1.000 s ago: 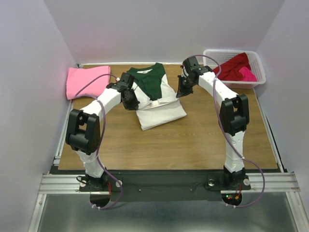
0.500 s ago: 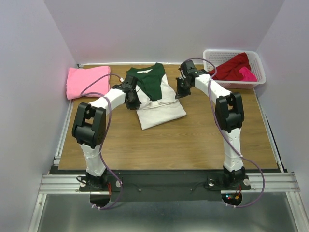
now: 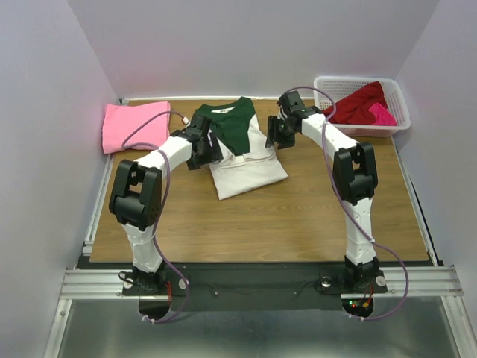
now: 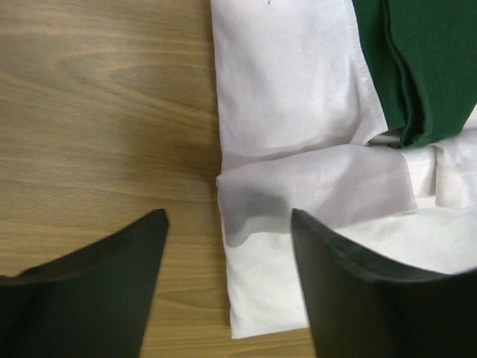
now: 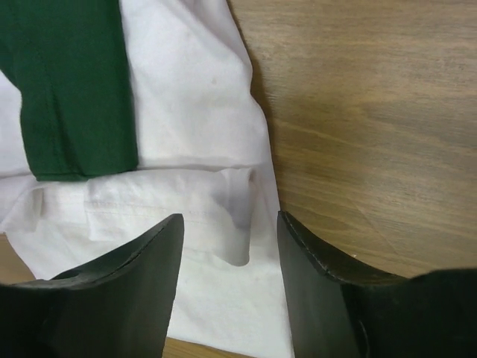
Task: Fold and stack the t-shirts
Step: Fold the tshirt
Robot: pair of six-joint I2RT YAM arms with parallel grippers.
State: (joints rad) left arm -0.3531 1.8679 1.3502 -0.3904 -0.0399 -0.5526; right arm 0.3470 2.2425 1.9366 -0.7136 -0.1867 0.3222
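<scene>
A white t-shirt with dark green sleeves (image 3: 242, 149) lies part-folded in the middle of the table, its bottom half doubled up over its chest. My left gripper (image 3: 206, 149) hangs open just above the shirt's left edge (image 4: 246, 194), nothing between its fingers (image 4: 350, 291). My right gripper (image 3: 277, 136) is open above the shirt's right edge (image 5: 223, 201), also holding nothing. A folded pink t-shirt (image 3: 134, 125) rests at the back left. Dark red and magenta t-shirts (image 3: 363, 104) lie in the basket.
The white lattice basket (image 3: 399, 112) stands at the back right corner of the wooden table (image 3: 298, 216). White walls close in on three sides. A metal rail (image 3: 246, 280) runs along the near edge by the arm bases.
Both grippers were shut on the shirt's hem corners and have now opened, letting the cloth drop onto the shirt. Both arms carried the hem toward the back.
</scene>
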